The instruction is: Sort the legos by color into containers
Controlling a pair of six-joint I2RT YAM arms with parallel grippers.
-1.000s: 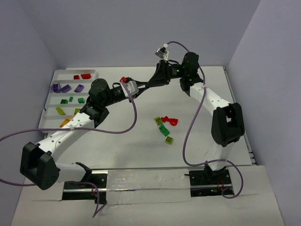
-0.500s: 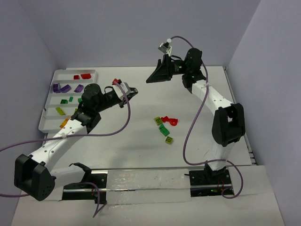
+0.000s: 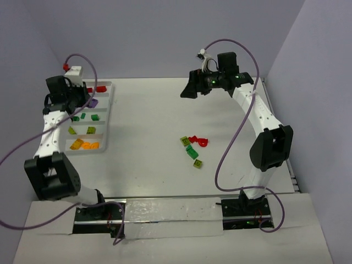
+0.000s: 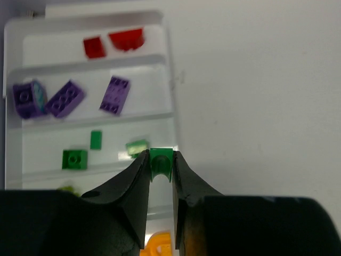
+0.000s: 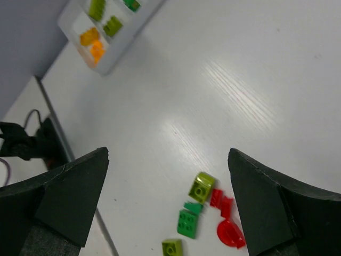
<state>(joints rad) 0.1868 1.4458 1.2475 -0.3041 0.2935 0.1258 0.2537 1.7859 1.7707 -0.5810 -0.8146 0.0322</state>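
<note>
In the left wrist view my left gripper (image 4: pixel 160 158) is shut on a small dark green lego (image 4: pixel 161 163). It hangs over the right end of the green row of the white tray of containers (image 4: pixel 171 74). That row holds green legos (image 4: pixel 74 159). The rows above hold purple legos (image 4: pixel 115 95) and red ones (image 4: pixel 95 47). An orange one (image 4: pixel 160 242) shows below the fingers. My right gripper (image 3: pixel 184 92) hovers open and empty, high over the back of the table. Loose lime (image 5: pixel 202 186), green (image 5: pixel 187 223) and red legos (image 5: pixel 222 201) lie far below it.
The tray (image 3: pixel 108 118) sits at the table's far left, close to the left wall. The loose pile (image 3: pixel 192 147) lies right of the table's centre. Purple cables loop from both arms. Walls close in the back and both sides.
My left arm has swung from the back middle of the table leftwards to over the tray. My right gripper has opened wide and drawn back to the right.
</note>
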